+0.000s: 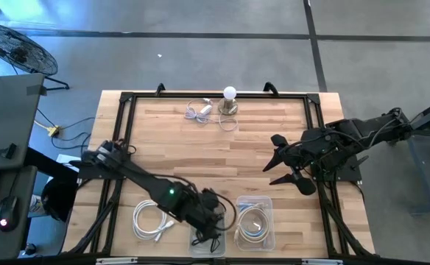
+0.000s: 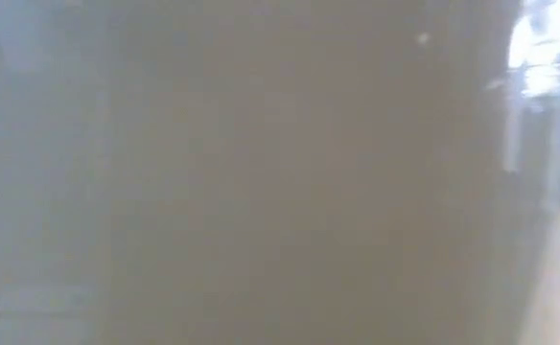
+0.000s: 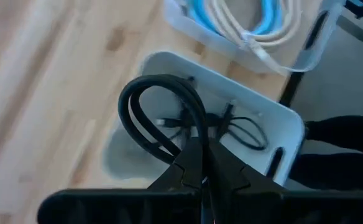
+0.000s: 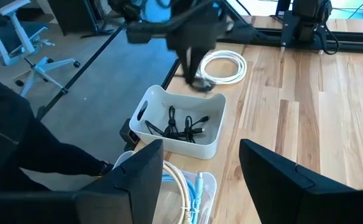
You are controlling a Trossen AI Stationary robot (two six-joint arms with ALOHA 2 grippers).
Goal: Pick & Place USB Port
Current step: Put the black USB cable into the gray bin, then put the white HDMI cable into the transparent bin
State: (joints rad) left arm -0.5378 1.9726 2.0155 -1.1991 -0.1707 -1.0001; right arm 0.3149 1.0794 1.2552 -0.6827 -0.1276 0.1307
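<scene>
At the lower middle of the high view, the left pincer (image 1: 209, 221) hangs over the white bin (image 1: 206, 241) at the table's (image 1: 200, 147) near edge, its fingers clamped on a loop of black cable (image 3: 160, 112). In the left wrist view the loop arches up from the closed tips at the frame's bottom centre, directly above the bin, where other black cables (image 3: 231, 127) already lie tangled on the floor of the tray. The held cable looks like the task's piece, just short of release. The main risk is that the springy loop catches on a finger when the pincer opens and does not drop, or that it springs sideways and drapes over the bin's rim onto the table instead of falling inside. A second risk is that the tips dip too low and snag the cables already inside, pulling them out on the way up. The clear bin (image 1: 255, 221), holding white and blue cables, sits just beside the white one toward the right of the high view, so a drift that way could drop the cable into the wrong container. A coil of white cable (image 1: 152, 219) lies to the left, near the arm's path. The right pincer (image 1: 294, 171) waits half open at the right edge of the table, well apart. The low view shows nothing usable.
</scene>
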